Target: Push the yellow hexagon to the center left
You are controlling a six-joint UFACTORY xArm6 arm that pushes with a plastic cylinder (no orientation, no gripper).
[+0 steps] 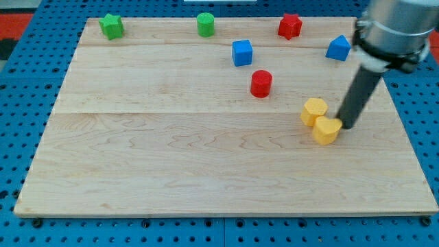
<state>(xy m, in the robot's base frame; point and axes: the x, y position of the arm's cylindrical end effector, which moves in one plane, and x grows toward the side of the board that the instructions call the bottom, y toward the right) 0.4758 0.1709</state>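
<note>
Two yellow blocks sit together at the view's right. The upper one is the yellow hexagon (314,110). The lower one (327,130) looks heart-shaped and touches the hexagon's lower right side. My tip (346,127) is down on the board just right of the lower yellow block, touching or nearly touching it. The tip is to the lower right of the hexagon, with the lower yellow block between them.
A red cylinder (260,84) and a blue cube (241,53) lie up-left of the yellow blocks. A green star (111,26), a green cylinder (205,24), a red star (290,26) and a blue triangular block (338,48) line the view's top. The wooden board (171,158) rests on a blue pegboard.
</note>
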